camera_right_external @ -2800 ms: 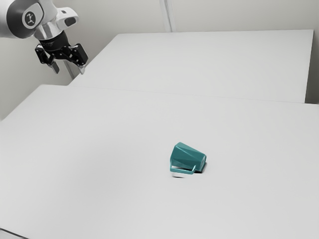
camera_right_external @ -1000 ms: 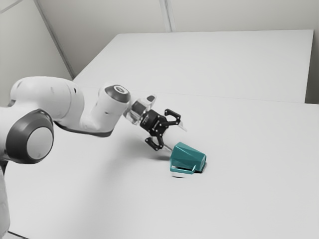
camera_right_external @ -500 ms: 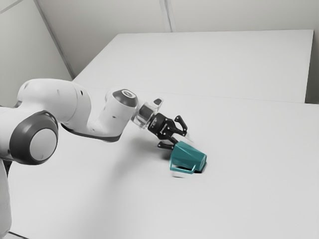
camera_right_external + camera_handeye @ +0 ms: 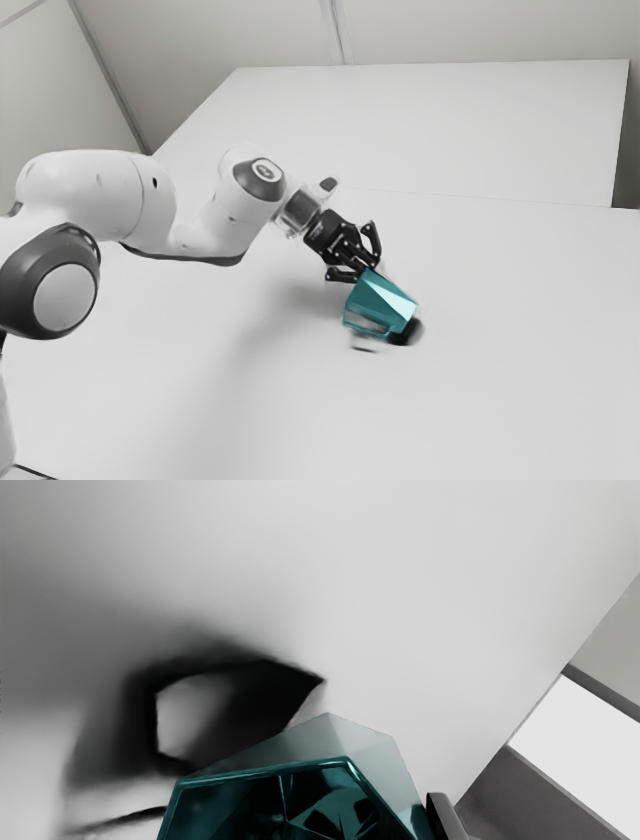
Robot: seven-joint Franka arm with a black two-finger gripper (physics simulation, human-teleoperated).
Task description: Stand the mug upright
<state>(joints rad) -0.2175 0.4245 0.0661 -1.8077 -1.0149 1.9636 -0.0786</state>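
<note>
One teal, faceted mug (image 4: 382, 298) with one angular teal handle (image 4: 362, 328). One white robot arm (image 4: 95, 195) with dark grey joint covers, on the exterior view's left of the mug. One black two-finger gripper (image 4: 370, 266), at the mug. Two broad, flat white surfaces: one below the mug (image 4: 520, 350), one well beyond it (image 4: 430, 125). One thin dark line (image 4: 36, 473), well apart from the mug, toward the exterior view's lower left.

Observe the teal mug (image 4: 295, 800) with open, angular mouth toward the camera and with a grey fingertip (image 4: 445, 815) alongside the outer wall. Note the dark shadow (image 4: 250, 705) on the pale counter (image 4: 425, 605) near the mug, and the white surface (image 4: 580, 745) past the counter's straight edge.
</note>
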